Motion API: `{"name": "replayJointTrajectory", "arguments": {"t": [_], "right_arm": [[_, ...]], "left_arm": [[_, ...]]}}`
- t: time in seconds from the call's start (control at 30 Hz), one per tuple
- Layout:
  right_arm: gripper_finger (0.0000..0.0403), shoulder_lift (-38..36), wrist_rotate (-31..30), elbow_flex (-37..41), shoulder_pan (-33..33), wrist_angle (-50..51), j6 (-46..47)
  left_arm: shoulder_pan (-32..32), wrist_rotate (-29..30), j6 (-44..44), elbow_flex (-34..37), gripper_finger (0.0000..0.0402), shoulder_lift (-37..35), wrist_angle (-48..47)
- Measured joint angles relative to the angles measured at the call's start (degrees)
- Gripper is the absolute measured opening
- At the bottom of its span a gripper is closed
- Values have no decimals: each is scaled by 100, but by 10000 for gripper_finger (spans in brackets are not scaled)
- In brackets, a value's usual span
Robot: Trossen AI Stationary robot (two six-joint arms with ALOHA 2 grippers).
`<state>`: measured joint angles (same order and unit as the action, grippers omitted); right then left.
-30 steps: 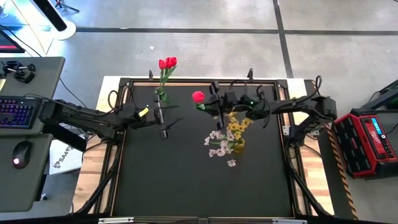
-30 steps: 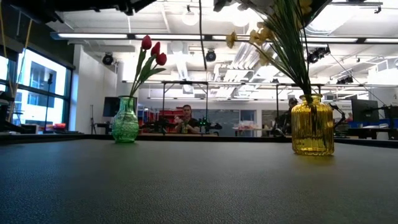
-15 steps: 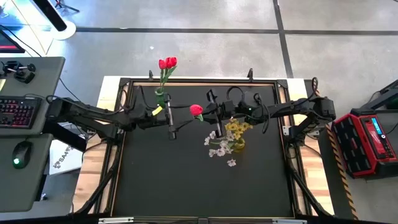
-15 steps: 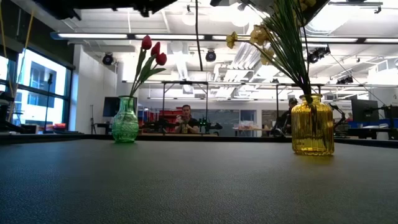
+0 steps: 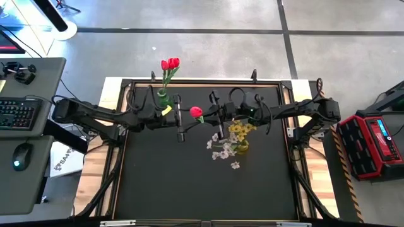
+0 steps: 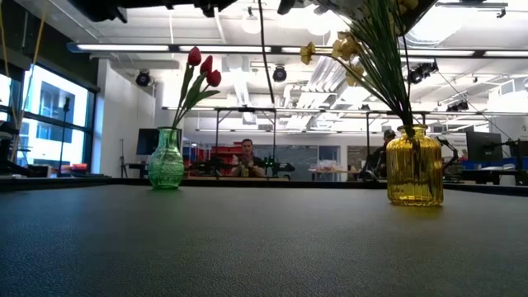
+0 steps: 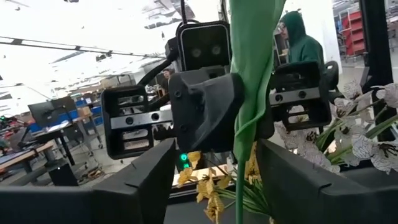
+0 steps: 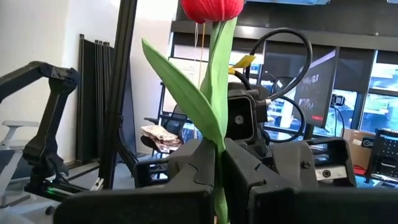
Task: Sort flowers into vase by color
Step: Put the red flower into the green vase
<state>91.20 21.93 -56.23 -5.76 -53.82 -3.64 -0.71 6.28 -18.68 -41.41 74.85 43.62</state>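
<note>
A red tulip (image 5: 196, 112) stands upright in my right gripper (image 5: 210, 115), above the table's middle; its bloom (image 8: 211, 7) tops the right wrist view. My left gripper (image 5: 187, 120) is open just left of it, its fingers (image 7: 140, 180) on either side of the tulip's green leaf and stem (image 7: 249, 93) without touching. A green vase (image 5: 163, 98) at the far edge holds three red tulips (image 5: 169, 64). A yellow vase (image 5: 242, 146) holds the yellow spray (image 5: 241, 128) and the white-pink spray (image 5: 222, 146). My right gripper pinches the tulip's stem (image 8: 217, 152) between its two fingers, below the bloom where a long leaf (image 8: 183, 93) branches off. The fingers reach in level from the table's right, across the stem. The tulip stands upright, lifted clear, its lower stem (image 6: 264, 58) hanging above the table.
The green vase (image 6: 166, 161) and the yellow vase (image 6: 414, 165) stand on the black table top (image 5: 189, 183), with open surface toward the near edge. A person (image 6: 245, 158) sits in the room beyond the far edge. A desk with keyboard (image 5: 16, 113) lies left of the table.
My left gripper has moved toward the table's right until its open fingers flank the tulip's stem. My right gripper has carried the upright tulip a little toward the table's left and near edge, meeting the left gripper.
</note>
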Motion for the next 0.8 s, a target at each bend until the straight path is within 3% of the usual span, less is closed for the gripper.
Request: {"name": "replayJointTrajectory", "arguments": {"t": [0.57,0.67,0.8], "right_arm": [[0,-17,-475,0,20,398,-177],[0,-20,-428,0,31,486,-138],[0,-17,-444,2,26,716,13]], "left_arm": [[-49,-125,17,9,61,-24,-59],[-239,181,22,11,26,-27,-156],[-656,1272,-264,11,6,-24,-398]]}}
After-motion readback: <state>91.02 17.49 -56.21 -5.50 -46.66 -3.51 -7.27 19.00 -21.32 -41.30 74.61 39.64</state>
